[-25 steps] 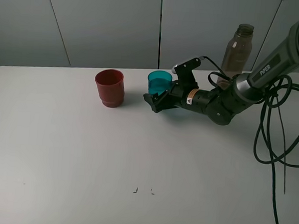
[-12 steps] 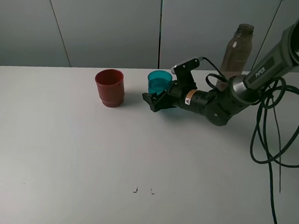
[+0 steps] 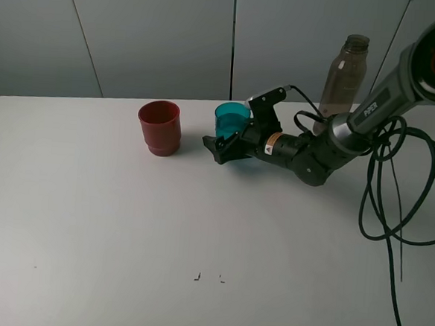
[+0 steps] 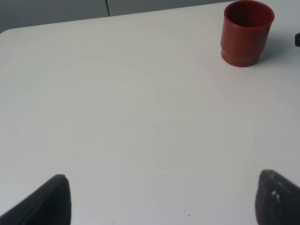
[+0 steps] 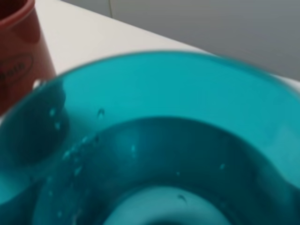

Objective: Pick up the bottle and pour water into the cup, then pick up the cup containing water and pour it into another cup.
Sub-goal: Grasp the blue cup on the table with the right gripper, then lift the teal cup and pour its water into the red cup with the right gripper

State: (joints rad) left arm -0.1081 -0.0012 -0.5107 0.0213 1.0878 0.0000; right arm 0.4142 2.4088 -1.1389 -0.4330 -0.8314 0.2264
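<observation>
Half done, I judge: bottle (image 3: pixel 345 71) stands right of teal cup (image 3: pixel 232 118); right end effector (image 3: pixel 220 143) flanks teal cup, grip uncertain; pour into red cup (image 3: pixel 159 128) remains.

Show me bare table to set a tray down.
Bare: the wide front of the table, nearer than the red cup and the right gripper; also left of the red cup. Crowded: the back right, where teal cup, gripper, bottle and cables cluster.

My white table (image 3: pixel 86 221) carries the brick-red cup (image 3: pixel 159 128), the teal cup (image 3: pixel 232 118) near it, and the bottle (image 3: pixel 345 71) (upright, at the far edge).
</observation>
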